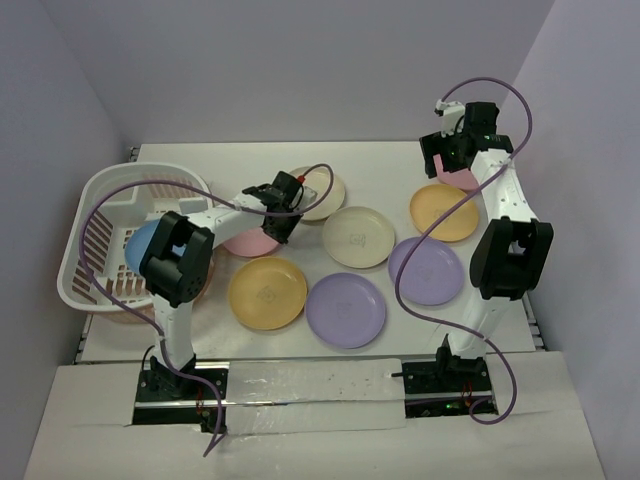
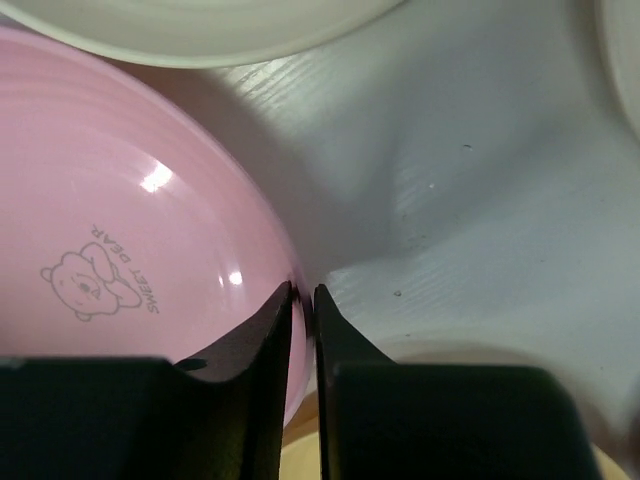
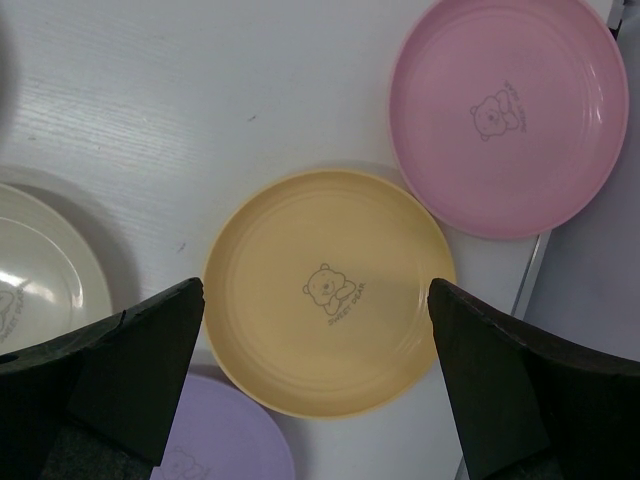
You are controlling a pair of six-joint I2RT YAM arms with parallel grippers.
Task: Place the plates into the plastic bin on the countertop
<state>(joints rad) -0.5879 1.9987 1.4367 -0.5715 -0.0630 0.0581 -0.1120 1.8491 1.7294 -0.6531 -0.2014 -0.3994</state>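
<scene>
Left pincer [image 2: 303,296] pinches the pink plate [image 2: 120,200] at its rim, bear face-up on the tabletop [image 2: 480,200]. Cream plate [image 2: 200,25] crowds just beyond, bin [image 1: 88,215] near, left. Right pincer [image 3: 315,300] spread wide above yellow plate [image 3: 300,230].

We'd call it a lab test cell: white countertop [image 1: 380,165], blank lilac-grey walls [image 1: 300,70], left arm [image 1: 178,265] and right arm [image 1: 510,255] bolted down.
</scene>
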